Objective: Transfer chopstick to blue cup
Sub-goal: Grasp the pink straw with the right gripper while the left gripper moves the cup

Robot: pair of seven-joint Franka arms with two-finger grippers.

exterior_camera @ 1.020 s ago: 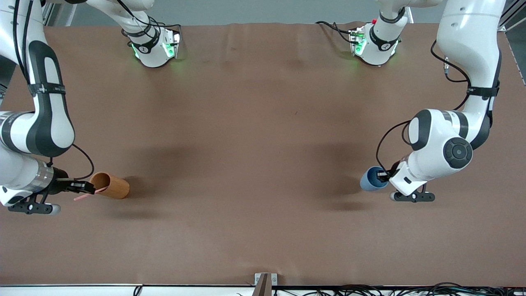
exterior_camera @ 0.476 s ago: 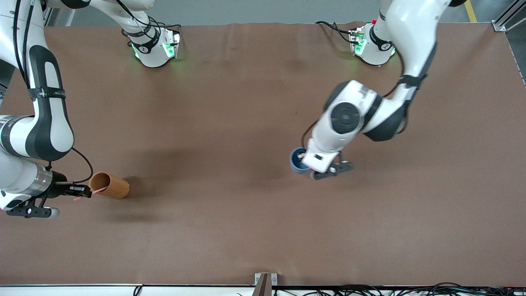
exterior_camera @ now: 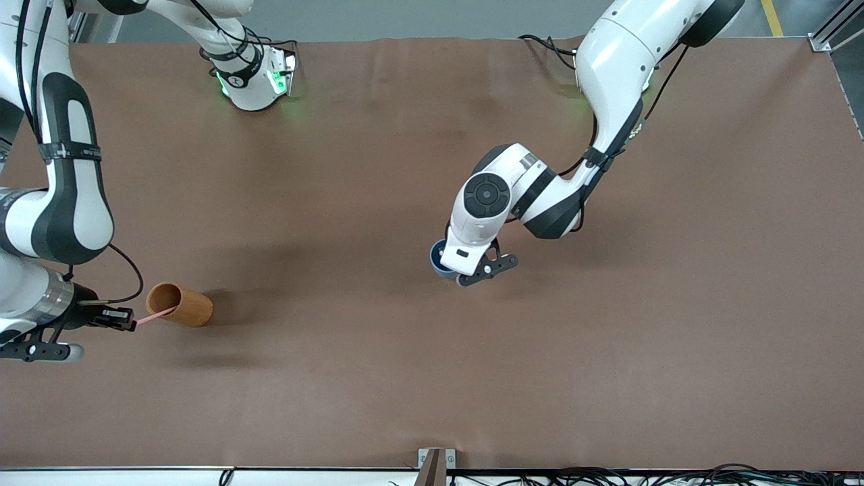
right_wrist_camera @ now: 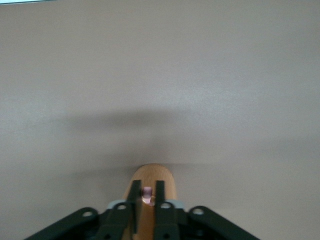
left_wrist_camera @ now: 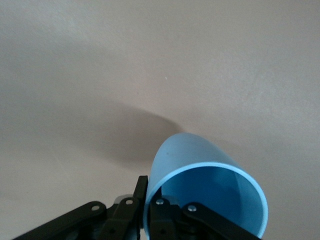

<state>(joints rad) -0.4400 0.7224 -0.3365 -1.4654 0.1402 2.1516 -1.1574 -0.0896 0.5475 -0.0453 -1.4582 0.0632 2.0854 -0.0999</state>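
The pink chopstick [exterior_camera: 154, 314] runs from my right gripper [exterior_camera: 129, 318] to the mouth of the orange-brown cup [exterior_camera: 182, 306] at the right arm's end of the table. In the right wrist view the chopstick's end [right_wrist_camera: 147, 194] sits between the right gripper's closing fingers, with the brown cup [right_wrist_camera: 152, 175] just ahead. My left gripper [exterior_camera: 451, 268] holds the blue cup [exterior_camera: 439, 259] up over the middle of the table. The left wrist view shows the left gripper [left_wrist_camera: 149, 202] clamped on the blue cup's [left_wrist_camera: 200, 175] wall, one finger inside and one outside.
Brown table cloth [exterior_camera: 378, 364] spreads all round both cups. The two arm bases [exterior_camera: 253, 74] stand along the table's edge farthest from the front camera. A small bracket [exterior_camera: 435, 462] sits at the nearest edge.
My left arm has carried the blue cup from the left arm's end of the table to over its middle. My right gripper is still closing on the chopstick and has drawn back slightly from the brown cup.
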